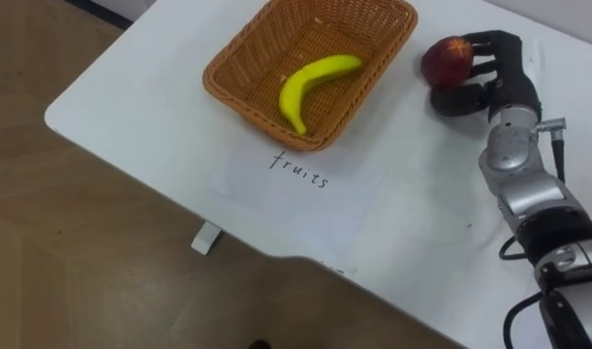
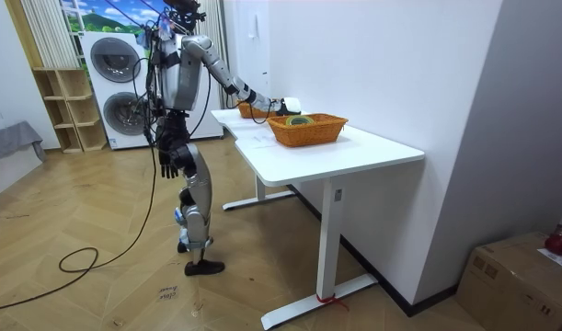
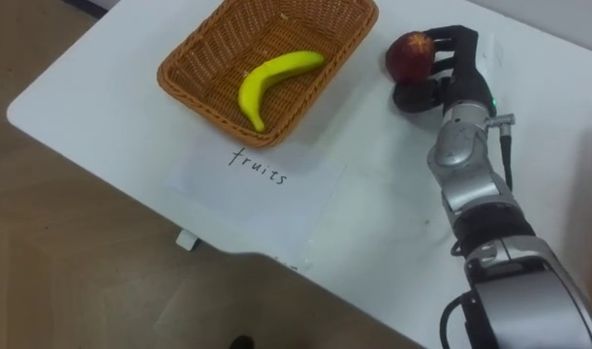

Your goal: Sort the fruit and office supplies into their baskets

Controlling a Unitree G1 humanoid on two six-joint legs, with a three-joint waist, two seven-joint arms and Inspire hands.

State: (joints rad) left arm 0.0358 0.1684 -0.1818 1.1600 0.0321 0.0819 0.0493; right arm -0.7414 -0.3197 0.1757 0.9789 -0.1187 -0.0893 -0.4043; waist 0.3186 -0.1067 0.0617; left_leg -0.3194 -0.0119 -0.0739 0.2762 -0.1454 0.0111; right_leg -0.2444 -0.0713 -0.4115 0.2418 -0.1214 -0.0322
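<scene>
The right hand (image 1: 504,76) fingers (image 1: 482,41) curl closed around the red fruit (image 1: 447,60), at 3 o'clock from the basket (image 1: 239,60). The fruit is round with a yellowish patch.

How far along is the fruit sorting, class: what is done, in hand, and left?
Done: the yellow banana lies in the woven wicker basket by the paper fruits label. In hand: the right hand has its fingers curled round the red apple beside that basket. Left: the apple must go in; office supplies cannot be judged.
</scene>
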